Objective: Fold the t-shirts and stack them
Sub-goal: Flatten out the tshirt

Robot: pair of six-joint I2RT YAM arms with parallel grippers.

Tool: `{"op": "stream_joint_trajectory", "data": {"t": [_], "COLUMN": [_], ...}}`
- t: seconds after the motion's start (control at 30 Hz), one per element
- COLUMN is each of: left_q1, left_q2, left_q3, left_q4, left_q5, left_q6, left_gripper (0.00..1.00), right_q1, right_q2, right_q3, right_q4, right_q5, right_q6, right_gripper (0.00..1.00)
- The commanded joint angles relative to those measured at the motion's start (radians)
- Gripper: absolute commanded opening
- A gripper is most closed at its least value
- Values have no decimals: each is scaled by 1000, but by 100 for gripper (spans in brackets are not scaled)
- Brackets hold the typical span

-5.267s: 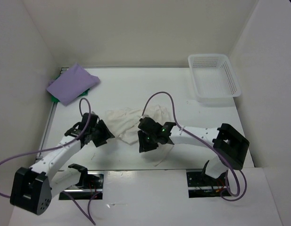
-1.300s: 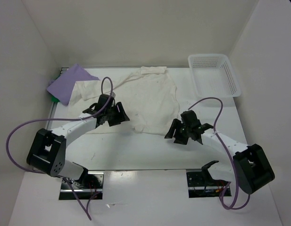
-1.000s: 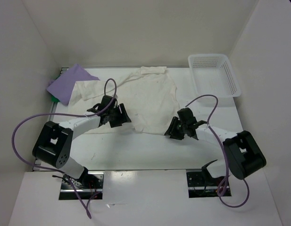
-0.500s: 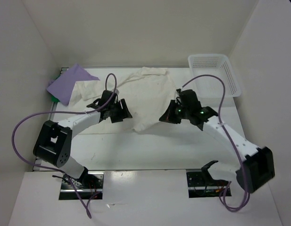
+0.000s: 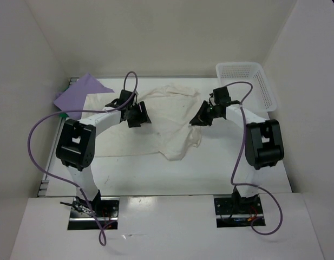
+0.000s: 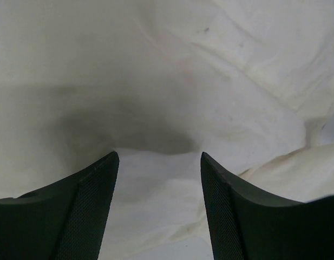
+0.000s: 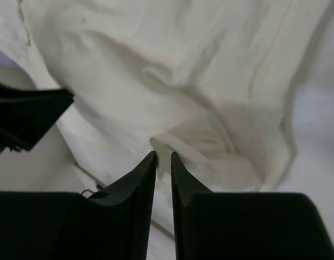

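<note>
Lying half spread out and wrinkly, the white t-shirt [image 5: 161, 116] is on the table [image 5: 129, 173], just left of the white basket [image 5: 247, 112]. The right gripper [image 5: 201, 118] is at the shirt's edge nearest the basket. Its fingers [image 7: 139, 181] are almost together, with only a thin gap. Cloth is bunched up right at the tips, but I cannot tell if they pinch it. The left gripper [image 5: 138, 115] is over the middle of the shirt. Its fingers [image 6: 93, 187] are spread wide above the cloth. Far left of the basket lies the purple t-shirt [image 5: 80, 95]. A bit of the green t-shirt [image 5: 62, 115] peeks out under it.
</note>
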Motion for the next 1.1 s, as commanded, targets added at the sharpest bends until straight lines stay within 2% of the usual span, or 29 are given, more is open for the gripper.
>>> {"op": "stream_joint_trajectory", "data": {"t": [0.0, 0.13, 0.17, 0.23, 0.27, 0.33, 0.4, 0.43, 0.5, 0.57, 0.6, 0.7, 0.8, 0.97, 1.07], "left_q1": [-3, -3, -3, -3, -16, -77, -140, -213, -283, -370, -386, -386, -386, -418, -444], "left_q2": [-16, -111, -134, -206, -259, -327, -352, -352, -340, -300, -274, -252, -228, -131, -60], "left_q3": [10, -39, -63, -121, -144, -201, -235, -253, -301, -329, -350, -373, -382, -387, -329], "left_q4": [-8, -8, -8, -34, -48, -73, -84, -62, -25, 66, 123, 176, 209, 289, 301], "left_q5": [-3, -32, -32, -5, 5, 5, 29, 43, 83, 83, 83, 33, 6, 60, 72], "left_q6": [21, 21, 21, 21, 21, 21, -38, -63, -154, -210, -259, -302, -302, -335, -358], "left_gripper": [69, 69, 69, 69, 69, 69, 69, 69, 71, 71, 75, 78, 78, 81, 81], "right_q1": [-36, -45, -36, -15, -6, 22, 44, 44, 44, 44, 53, 53, 53, 53, 53], "right_q2": [58, 153, 153, 119, 22, -148, -235, -266, -315, -336, -349, -360, -399, -432, -450], "right_q3": [143, 267, 267, 231, 112, -21, -183, -222, -285, -305, -305, -305, -326, -360, -360], "right_q4": [84, 58, 47, 3, 3, 32, 44, 44, 53, 84, 84, 84, 84, 95, 95], "right_q5": [80, 89, 103, 170, 189, 212, 227, 227, 170, 161, 161, 147, 147, 138, 138], "right_q6": [-48, -49, -63, -112, -126, -135, -135, -120, -106, -91, -80, -80, -71, -60, -37], "right_gripper": [23, 30, 41, 51, 51, 49, 45, 30, 20, 20, 20, 27, 28, 30, 32]}}
